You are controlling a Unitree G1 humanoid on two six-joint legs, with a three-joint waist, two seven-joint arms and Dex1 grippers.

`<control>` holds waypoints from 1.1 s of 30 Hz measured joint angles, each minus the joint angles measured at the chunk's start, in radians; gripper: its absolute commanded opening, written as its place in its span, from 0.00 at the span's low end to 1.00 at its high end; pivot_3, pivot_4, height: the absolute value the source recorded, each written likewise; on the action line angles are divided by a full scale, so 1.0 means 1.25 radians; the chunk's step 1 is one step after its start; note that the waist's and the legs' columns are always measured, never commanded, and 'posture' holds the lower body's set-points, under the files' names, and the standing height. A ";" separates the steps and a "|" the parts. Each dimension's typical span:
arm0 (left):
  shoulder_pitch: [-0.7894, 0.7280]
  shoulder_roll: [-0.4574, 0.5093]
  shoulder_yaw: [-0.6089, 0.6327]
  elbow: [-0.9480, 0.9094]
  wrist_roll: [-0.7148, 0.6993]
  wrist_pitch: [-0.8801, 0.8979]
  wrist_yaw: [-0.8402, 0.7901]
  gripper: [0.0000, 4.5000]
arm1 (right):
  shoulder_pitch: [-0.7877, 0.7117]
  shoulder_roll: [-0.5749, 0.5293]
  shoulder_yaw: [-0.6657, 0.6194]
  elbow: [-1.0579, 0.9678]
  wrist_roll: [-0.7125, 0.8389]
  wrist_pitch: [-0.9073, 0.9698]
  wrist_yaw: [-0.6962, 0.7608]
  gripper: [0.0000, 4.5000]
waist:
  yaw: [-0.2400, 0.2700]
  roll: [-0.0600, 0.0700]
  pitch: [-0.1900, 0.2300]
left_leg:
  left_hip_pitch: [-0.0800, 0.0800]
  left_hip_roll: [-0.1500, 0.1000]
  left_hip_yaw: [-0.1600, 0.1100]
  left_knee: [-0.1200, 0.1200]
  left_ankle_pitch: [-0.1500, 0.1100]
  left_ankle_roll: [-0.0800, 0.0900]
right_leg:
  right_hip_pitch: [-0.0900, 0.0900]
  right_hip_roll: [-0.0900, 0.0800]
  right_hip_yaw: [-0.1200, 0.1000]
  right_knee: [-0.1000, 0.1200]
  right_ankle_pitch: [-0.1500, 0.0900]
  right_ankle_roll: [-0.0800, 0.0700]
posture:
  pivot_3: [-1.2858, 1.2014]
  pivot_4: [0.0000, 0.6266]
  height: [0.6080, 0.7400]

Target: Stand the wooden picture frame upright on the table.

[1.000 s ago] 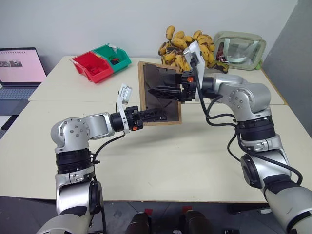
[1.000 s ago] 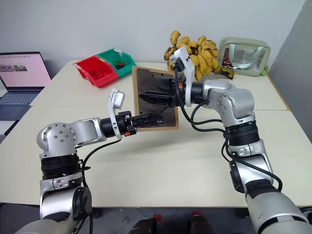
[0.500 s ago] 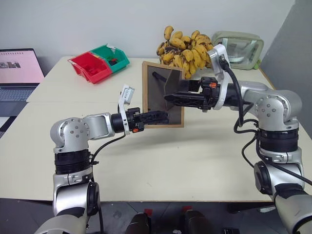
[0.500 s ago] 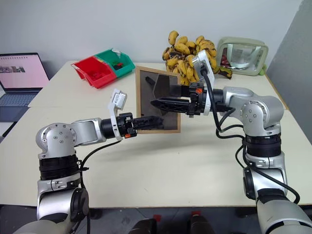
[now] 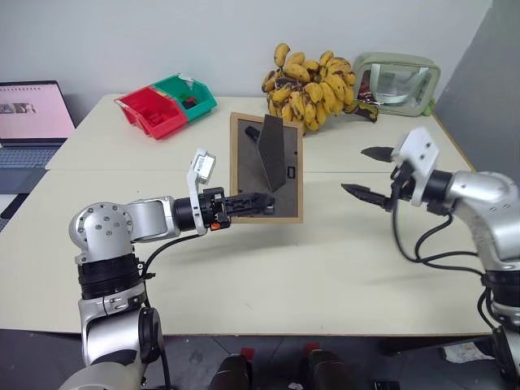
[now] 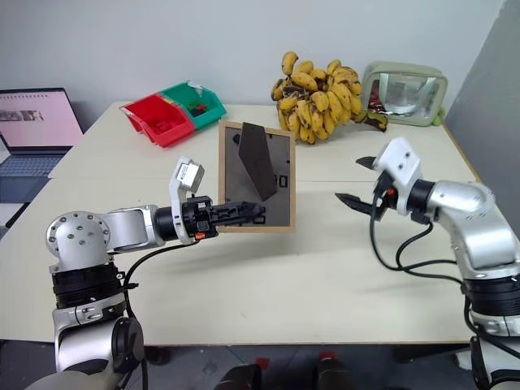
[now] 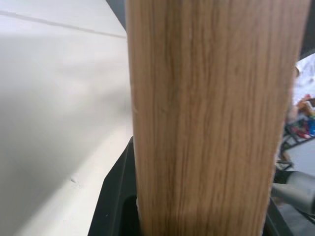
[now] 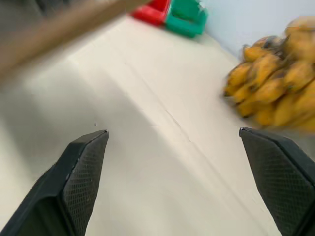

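The small rectangular light-wood picture frame (image 5: pixel 266 168) with its dark grey-brown back stands upright, held at its left edge near the lower corner by the left gripper (image 5: pixel 258 201), whose black fingers are clamped on that edge. Its bottom hangs above the large pale beige table (image 5: pixel 268 276). The dark fold-out stand (image 5: pixel 274 152) juts from the back. A second ago the right gripper (image 5: pixel 367 172) reached against the frame's back; now it has pulled well away to the right, fingers spread wide and holding nothing. The yellow banana bunch (image 5: pixel 313 80), red and green bins (image 5: pixel 165 104) and pale green framed case (image 5: pixel 396 83) sit as before.
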 measured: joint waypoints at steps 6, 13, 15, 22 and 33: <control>0.002 0.102 -0.051 0.061 -0.227 0.016 0.068 0.23 | -0.108 -0.007 0.093 0.333 -0.413 -0.750 -0.322 1.00 | -0.002 0.000 0.000 | 0.002 0.001 0.000 -0.001 0.002 -0.003 | 0.000 0.001 0.001 0.001 0.000 0.000 | 0.52 0.24 1.00; 0.014 0.164 -0.153 0.083 -0.460 -0.009 0.183 0.23 | -0.253 0.033 0.124 0.492 -0.704 -0.970 -0.645 1.00 | 0.001 0.000 0.000 | 0.002 0.000 0.000 0.000 0.002 -0.003 | 0.001 0.000 0.002 0.001 0.000 -0.001 | 0.52 0.24 1.00; 0.033 0.195 -0.189 0.083 -0.540 -0.049 0.228 0.23 | -0.282 0.047 0.127 0.507 -0.756 -0.985 -0.721 1.00 | 0.000 0.000 0.000 | 0.002 0.000 0.000 0.000 0.002 -0.003 | 0.001 -0.001 0.002 0.001 0.000 -0.001 | 0.52 0.24 1.00; 0.063 0.230 -0.251 0.076 -0.623 -0.141 0.283 0.23 | -0.324 0.054 0.158 0.548 -0.829 -1.015 -0.873 1.00 | 0.005 0.000 0.000 | 0.002 -0.002 -0.001 0.000 0.002 -0.003 | 0.001 0.000 0.002 0.001 0.000 -0.001 | 0.52 0.24 1.00; 0.073 0.230 -0.285 0.040 -0.625 -0.165 0.280 0.23 | -0.324 0.077 0.209 0.517 -0.858 -1.046 -0.925 0.91 | -0.001 0.000 0.000 | 0.003 -0.001 0.000 0.000 0.002 -0.003 | 0.001 0.000 0.002 0.003 0.000 -0.001 | 0.52 0.24 1.00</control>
